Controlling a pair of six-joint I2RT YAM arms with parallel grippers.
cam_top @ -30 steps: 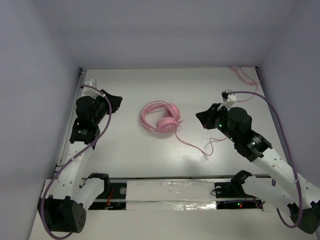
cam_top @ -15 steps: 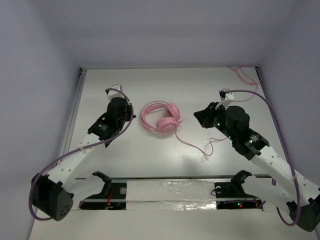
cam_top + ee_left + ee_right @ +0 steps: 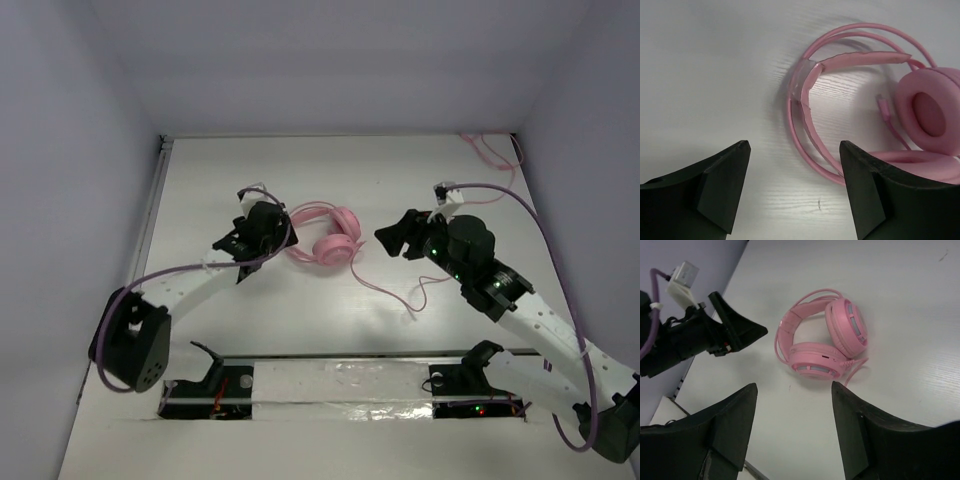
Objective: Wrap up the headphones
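My left gripper (image 3: 793, 150) stands spread, with nothing between its fingers (image 3: 722, 185) but tabletop. The headband (image 3: 810, 85) of the pink headphones (image 3: 322, 238) curves just beyond the fingertips, toward one o'clock in my wrist view, and I am not touching it. My right gripper (image 3: 793, 387) is spread too and holds nothing. Through its gap the headphones lie well ahead at twelve o'clock, their two round cups (image 3: 815, 362) side by side.

Taking the overhead view as a clock with twelve at the back wall (image 3: 340, 70), the headphones lie near the table's middle. My left gripper is just beside them at nine o'clock, and my right gripper a little apart at three. Their thin pink cable (image 3: 400, 293) trails loose toward five o'clock and bends at a kink, then runs on under my right arm.

The table (image 3: 250, 165) is white and matte with a faint wood grain, boxed in by pale lilac walls at nine, twelve and three. A metal rail (image 3: 148, 215) runs along the nine o'clock edge. More pink cord (image 3: 485, 150) lies in the corner at one o'clock; I cannot tell whether it belongs to the headphones. A purple arm cable (image 3: 545, 215) loops over my right arm. Open tabletop stretches from the headphones to twelve o'clock, and toward six as far as the taped strip (image 3: 340, 378) between my bases.
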